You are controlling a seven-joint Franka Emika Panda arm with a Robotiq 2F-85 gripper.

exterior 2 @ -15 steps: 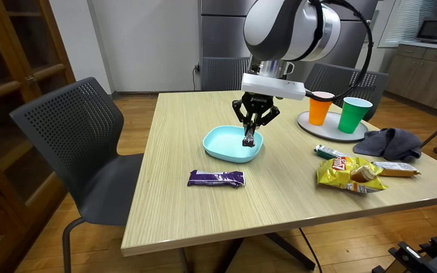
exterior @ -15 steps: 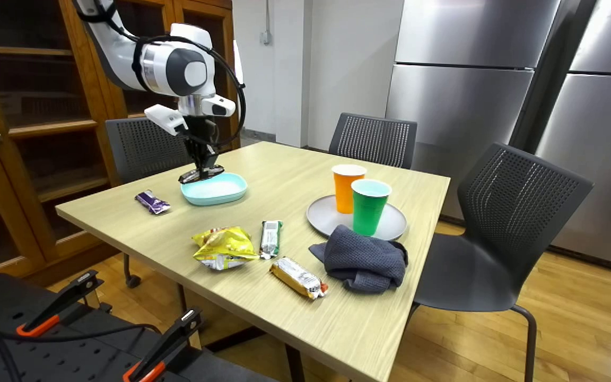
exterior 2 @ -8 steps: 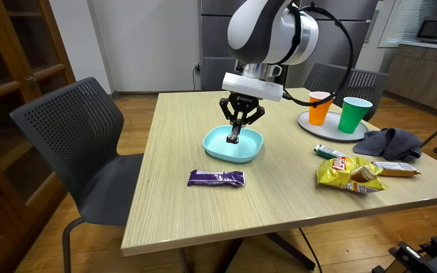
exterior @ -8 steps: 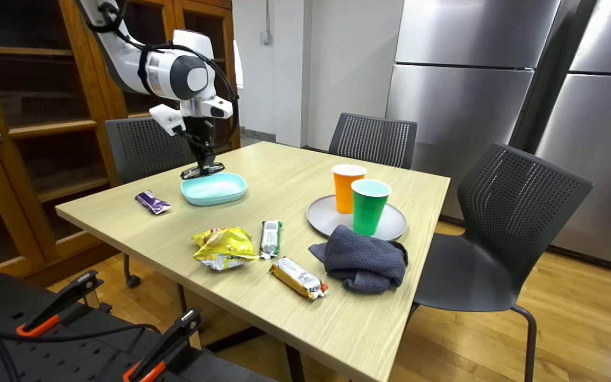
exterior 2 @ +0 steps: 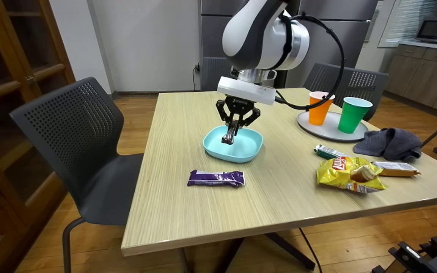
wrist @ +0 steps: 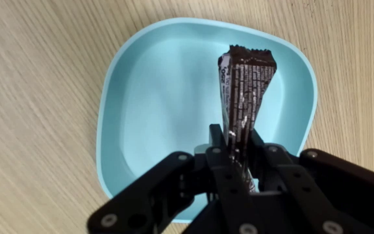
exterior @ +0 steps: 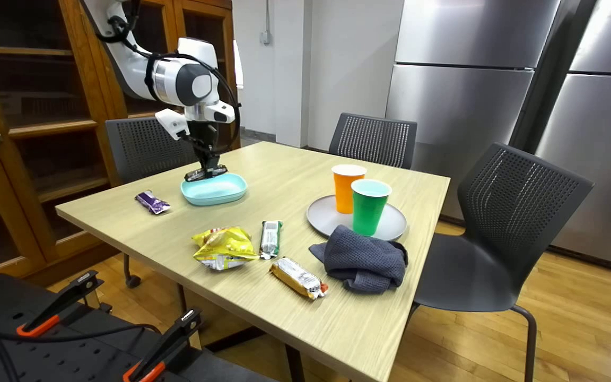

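The black fingers [wrist: 217,139] stand nearly closed, pinching a long, dark brown, glossy-wrapped snack bar [wrist: 248,84] between them; the bar hangs above the shallow, rounded light-blue plastic dish [wrist: 161,97]. Near the dish, on the pale wood-grain surface [exterior 2: 165,212], lies a purple-wrapped oblong bar [exterior 2: 216,178]. Farther from the dish are a crumpled yellow foil chip bag [exterior 2: 349,175] and a round grey plate [exterior 2: 330,131] bearing an orange cup [exterior 2: 318,114] and a green cup [exterior 2: 353,118].

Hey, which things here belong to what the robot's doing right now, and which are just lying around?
Apparently in the job:
gripper
brown wrapped bar, held in it
pale blue dish beneath

Just lying around:
purple bar
yellow chip bag
green bar
gold bar
orange cup and green cup
gray plate under them
dark cloth
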